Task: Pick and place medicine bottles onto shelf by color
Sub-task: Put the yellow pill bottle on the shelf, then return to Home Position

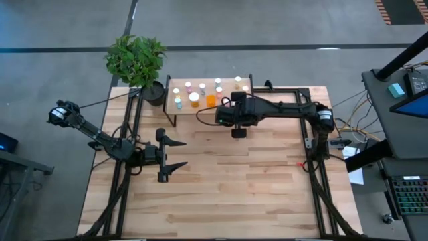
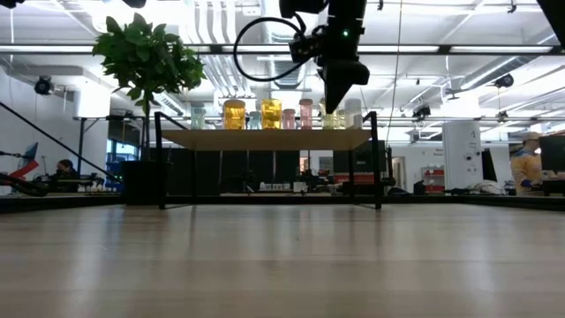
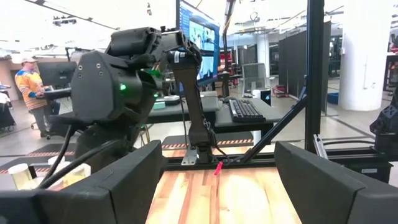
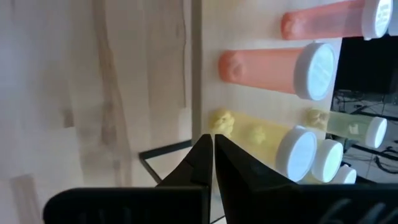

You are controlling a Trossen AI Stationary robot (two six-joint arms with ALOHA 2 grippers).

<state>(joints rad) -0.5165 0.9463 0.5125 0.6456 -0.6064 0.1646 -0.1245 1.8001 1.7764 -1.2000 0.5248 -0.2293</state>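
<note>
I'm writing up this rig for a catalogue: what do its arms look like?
Both arms are matte black with chunky jointed housings. A black cable loops off the right wrist, where a small green light glows. Each tool has two dark, tapered fingers.

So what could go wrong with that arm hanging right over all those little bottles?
The right gripper hangs with its jaws shut and empty at the front edge of the shelf. The medicine bottles stand crowded close together there, so a sideways move might topple one, perhaps off the edge. The left gripper waits open, well clear.
</note>
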